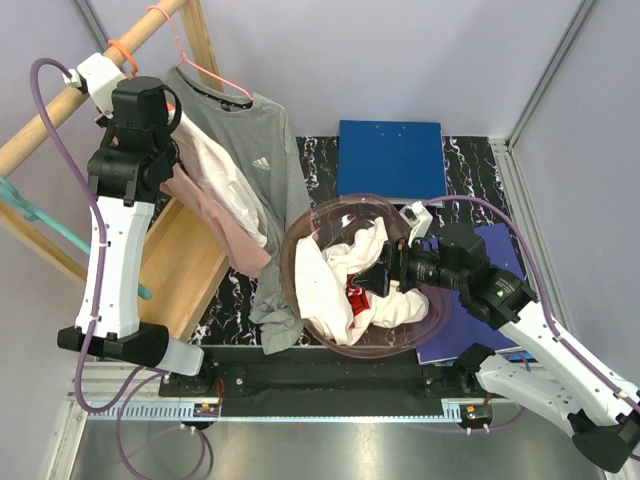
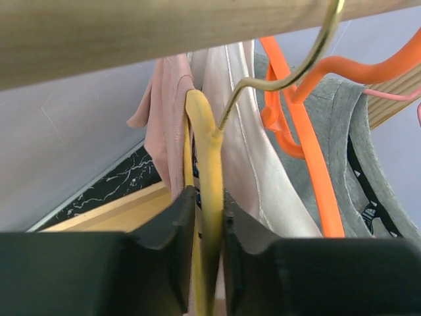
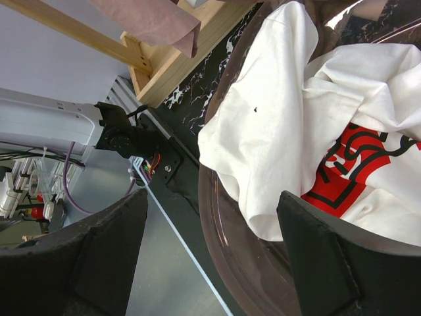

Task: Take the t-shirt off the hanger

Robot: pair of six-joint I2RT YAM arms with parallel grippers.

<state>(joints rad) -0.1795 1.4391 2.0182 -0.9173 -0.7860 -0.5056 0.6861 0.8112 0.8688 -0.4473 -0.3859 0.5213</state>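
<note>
My left gripper is up at the wooden rail, shut on the yellow hanger, whose gold hook is over the rail. A pale pink t-shirt hangs on that hanger and drapes down the rack. Beside it, a pink hanger carries a grey t-shirt. My right gripper is open and empty. It hovers over the rim of a clear round bin that holds a white t-shirt with a red print.
The bin stands mid-table on a black marbled mat. A blue folder lies behind it. The wooden rack base fills the left side. A teal hanger sticks out at far left. Grey walls enclose the cell.
</note>
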